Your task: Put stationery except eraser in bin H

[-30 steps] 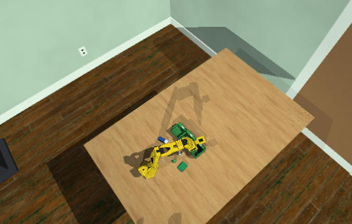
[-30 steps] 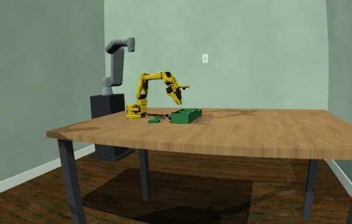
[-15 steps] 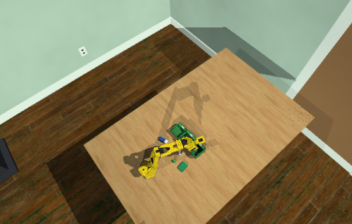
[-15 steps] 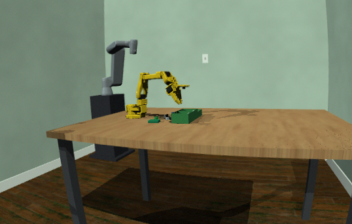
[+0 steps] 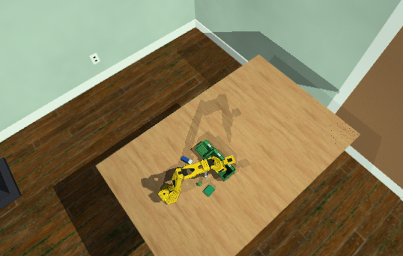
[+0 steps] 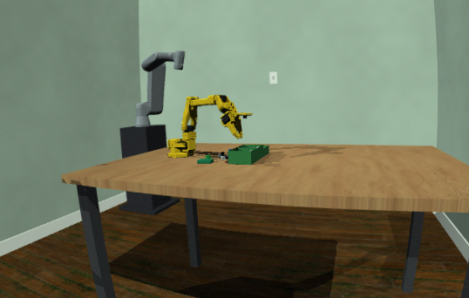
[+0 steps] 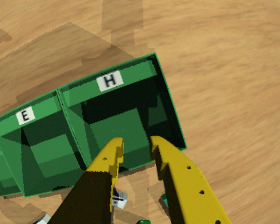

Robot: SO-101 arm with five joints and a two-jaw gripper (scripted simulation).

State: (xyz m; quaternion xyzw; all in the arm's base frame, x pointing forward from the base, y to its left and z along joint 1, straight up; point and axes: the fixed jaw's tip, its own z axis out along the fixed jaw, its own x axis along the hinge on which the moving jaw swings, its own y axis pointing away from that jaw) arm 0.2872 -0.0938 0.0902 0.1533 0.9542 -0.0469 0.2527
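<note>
A green bin (image 5: 216, 156) with several compartments stands on the table. In the wrist view the right compartment is marked H (image 7: 108, 82) and the next one to the left E (image 7: 24, 116). My gripper (image 7: 134, 145) hangs above the H compartment with nothing between its fingers; it also shows in the exterior view (image 6: 239, 133), tilted down over the bin (image 6: 248, 153). I see only green floor in the H and E compartments.
The yellow arm's base (image 5: 168, 194) stands on the table near the loose things. A grey arm on a dark pedestal (image 6: 150, 109) stands on the floor behind the table.
</note>
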